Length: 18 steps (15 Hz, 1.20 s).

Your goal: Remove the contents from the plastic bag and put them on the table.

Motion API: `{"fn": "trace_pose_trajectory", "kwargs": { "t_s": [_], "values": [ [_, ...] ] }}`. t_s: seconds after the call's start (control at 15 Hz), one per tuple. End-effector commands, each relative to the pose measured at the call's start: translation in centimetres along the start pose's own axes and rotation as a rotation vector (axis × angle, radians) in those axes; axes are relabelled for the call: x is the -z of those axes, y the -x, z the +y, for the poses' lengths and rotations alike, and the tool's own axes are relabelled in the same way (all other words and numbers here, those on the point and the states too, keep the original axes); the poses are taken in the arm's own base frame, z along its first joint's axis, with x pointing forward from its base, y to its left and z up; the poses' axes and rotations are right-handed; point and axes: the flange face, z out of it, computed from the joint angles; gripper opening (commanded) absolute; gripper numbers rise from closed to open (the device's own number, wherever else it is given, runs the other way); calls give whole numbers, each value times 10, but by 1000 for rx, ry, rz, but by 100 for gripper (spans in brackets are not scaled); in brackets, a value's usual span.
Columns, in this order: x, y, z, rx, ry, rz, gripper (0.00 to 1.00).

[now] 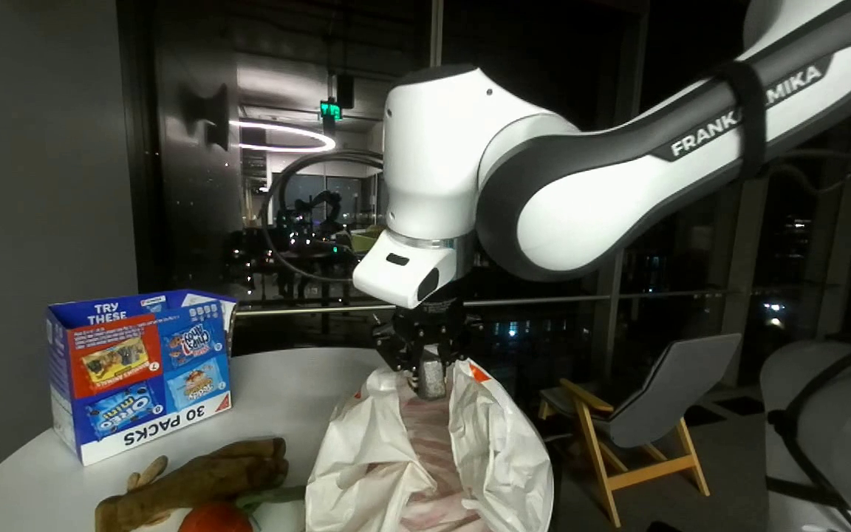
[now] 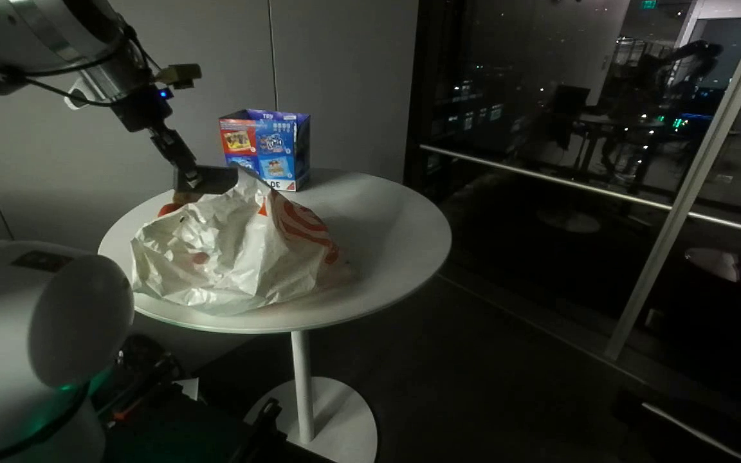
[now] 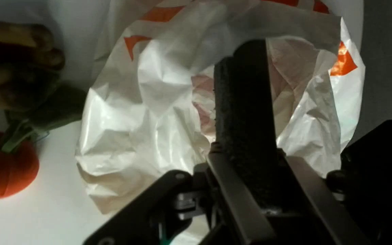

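The white plastic bag (image 1: 366,458) with red-orange print lies crumpled on the round white table, its mouth open towards me. It also shows in an exterior view (image 2: 235,257) and in the wrist view (image 3: 121,136). My gripper (image 1: 429,362) is shut on a dark grey, long block-like object (image 1: 432,384) at the bag's mouth. The gripper (image 2: 190,179) and the dark object (image 2: 213,180) show above the bag's top edge. In the wrist view the dark object (image 3: 245,98) sits between the fingers (image 3: 248,153), its far end against or near the plastic. The bag's deeper inside is hidden.
A blue snack box (image 1: 152,369) stands on the table (image 2: 383,225) near the wall. A brown soft-looking item (image 1: 204,480) and an orange-red round item (image 3: 7,166) with a green stem lie beside the bag. A chair (image 1: 640,414) stands beyond the table.
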Motion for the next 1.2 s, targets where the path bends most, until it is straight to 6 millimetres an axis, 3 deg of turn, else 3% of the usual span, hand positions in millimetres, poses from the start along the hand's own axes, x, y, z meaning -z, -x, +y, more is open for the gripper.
{"fn": "trace_pose_trajectory", "kwargs": {
  "t_s": [0.0,0.27,0.47,0.8,1.13],
  "values": [
    [39,-21,4,146,70,-38,8],
    [53,-31,22,317,140,-151,8],
    [39,-27,52,407,197,-265,10],
    [-8,-13,124,403,181,-435,8],
    [-65,-10,196,399,113,-428,8]
  ]
}}
